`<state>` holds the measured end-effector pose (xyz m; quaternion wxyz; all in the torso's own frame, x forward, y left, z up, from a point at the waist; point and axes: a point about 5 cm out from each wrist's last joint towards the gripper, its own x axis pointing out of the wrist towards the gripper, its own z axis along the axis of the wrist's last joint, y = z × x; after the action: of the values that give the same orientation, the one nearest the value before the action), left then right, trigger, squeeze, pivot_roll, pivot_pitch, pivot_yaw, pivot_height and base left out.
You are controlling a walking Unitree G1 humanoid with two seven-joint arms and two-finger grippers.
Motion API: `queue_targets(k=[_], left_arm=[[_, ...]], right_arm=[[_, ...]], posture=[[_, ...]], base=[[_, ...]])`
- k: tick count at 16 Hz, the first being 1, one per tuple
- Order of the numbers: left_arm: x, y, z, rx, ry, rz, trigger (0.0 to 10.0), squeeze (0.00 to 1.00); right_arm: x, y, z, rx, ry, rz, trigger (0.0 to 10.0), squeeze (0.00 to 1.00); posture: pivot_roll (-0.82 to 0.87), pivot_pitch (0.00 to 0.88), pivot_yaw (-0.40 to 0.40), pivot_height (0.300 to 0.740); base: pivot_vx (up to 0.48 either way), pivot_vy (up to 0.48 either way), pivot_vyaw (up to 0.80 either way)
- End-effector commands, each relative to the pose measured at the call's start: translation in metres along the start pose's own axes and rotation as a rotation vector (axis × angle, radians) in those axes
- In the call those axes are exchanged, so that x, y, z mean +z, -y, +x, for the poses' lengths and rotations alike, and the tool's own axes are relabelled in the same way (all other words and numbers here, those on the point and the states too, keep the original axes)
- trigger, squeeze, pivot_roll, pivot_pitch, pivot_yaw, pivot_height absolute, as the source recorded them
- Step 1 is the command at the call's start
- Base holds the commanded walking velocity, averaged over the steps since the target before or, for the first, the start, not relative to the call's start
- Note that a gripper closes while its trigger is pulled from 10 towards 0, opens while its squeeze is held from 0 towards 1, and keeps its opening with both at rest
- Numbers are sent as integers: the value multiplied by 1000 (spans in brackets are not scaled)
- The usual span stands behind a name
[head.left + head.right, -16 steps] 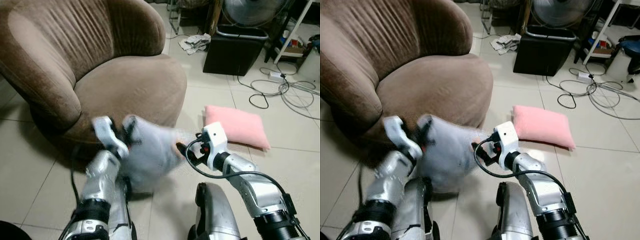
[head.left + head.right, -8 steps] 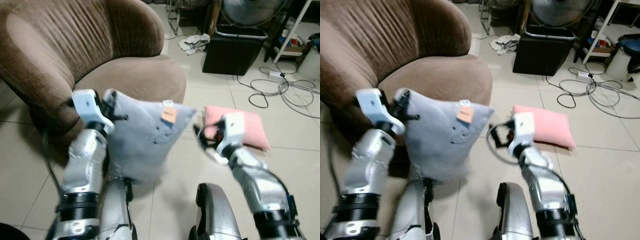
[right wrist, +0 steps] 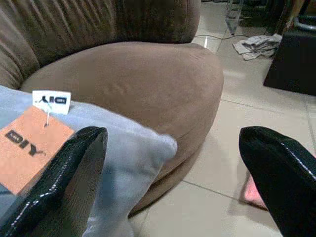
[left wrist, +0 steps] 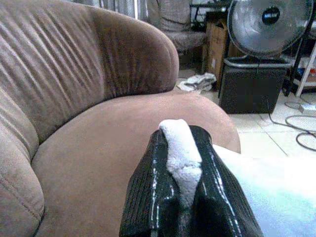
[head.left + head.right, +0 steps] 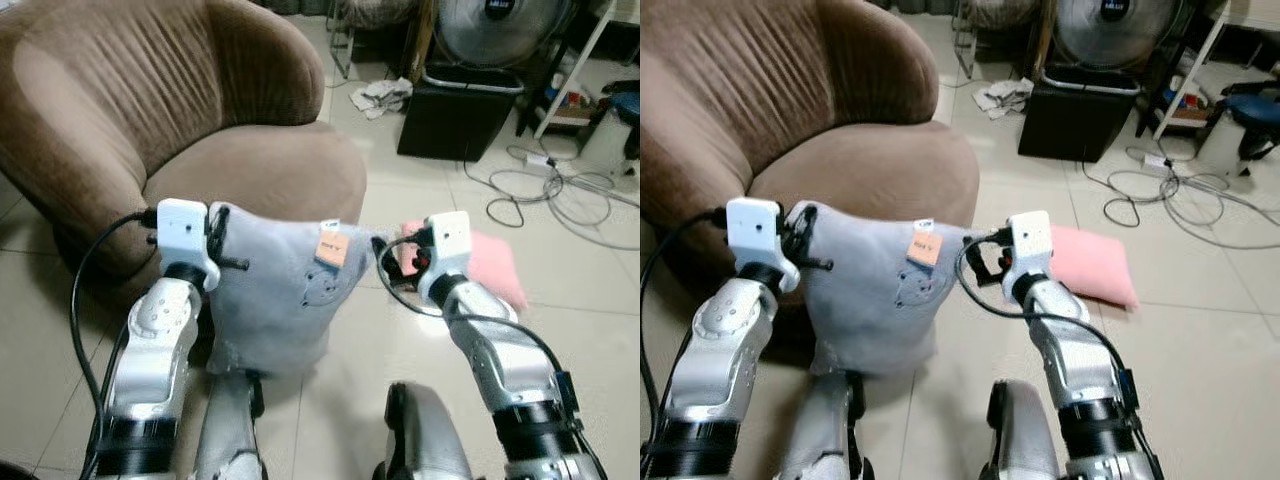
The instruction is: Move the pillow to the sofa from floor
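Before the brown sofa (image 5: 250, 170), left end effector (image 4: 181, 163) clamps the grey pillow (image 5: 275, 300); right end effector (image 3: 173, 182) gapes.

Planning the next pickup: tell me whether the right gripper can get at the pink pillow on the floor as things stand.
Probably yes. The right gripper is open, its fingers beside the grey pillow's corner, which the left gripper pinches. The pink pillow lies on open tile just beyond it, nothing between; it would need to reach down.

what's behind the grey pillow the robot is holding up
Behind the grey pillow is the brown sofa: its seat and backrest rise above the pillow's top edge. The sofa's front lower edge and the floor there are covered by the pillow, which the left gripper pinches.
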<state>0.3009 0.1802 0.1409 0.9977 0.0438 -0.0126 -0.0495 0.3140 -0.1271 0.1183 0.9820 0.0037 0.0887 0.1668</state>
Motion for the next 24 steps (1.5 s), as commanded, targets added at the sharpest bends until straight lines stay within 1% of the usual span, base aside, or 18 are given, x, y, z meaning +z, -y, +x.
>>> queue_targets(k=[1,3,6,8,12,14,17,20,24], left_arm=[[17,0,0,-1,89,64,10000,0],[16,1,-2,-10,91,80,10000,0],[20,2,-1,1,112,62,10000,0],[24,1,0,1,125,70,10000,0],[53,2,10,-17,220,80,10000,0],[65,1,13,-8,253,81,10000,0],[65,0,14,-4,256,88,10000,0],[60,0,13,-5,233,85,10000,0],[57,1,13,-21,217,86,10000,0]], right_arm=[[5,2,2,-8,10,-33,10000,0],[6,2,3,-13,15,-32,10000,0],[15,3,4,-12,36,-63,10000,0],[19,6,4,-25,51,-60,10000,0],[37,8,4,-44,106,-49,10000,0],[43,11,5,-49,121,-47,10000,0],[41,13,6,-54,112,-45,10000,0],[34,14,6,-70,78,-78,10000,0],[32,10,6,-54,74,-79,10000,0]], posture=[[98,0,-50,640],[97,0,-50,650],[87,0,-44,685],[82,0,-39,700],[79,0,-31,740],[86,0,-31,740],[89,0,-33,740],[90,0,-34,740],[88,0,-34,740]], base=[[0,0,0],[0,0,0],[0,0,0],[0,0,0],[0,0,0],[0,0,0],[0,0,0],[0,0,0],[310,0,0]])
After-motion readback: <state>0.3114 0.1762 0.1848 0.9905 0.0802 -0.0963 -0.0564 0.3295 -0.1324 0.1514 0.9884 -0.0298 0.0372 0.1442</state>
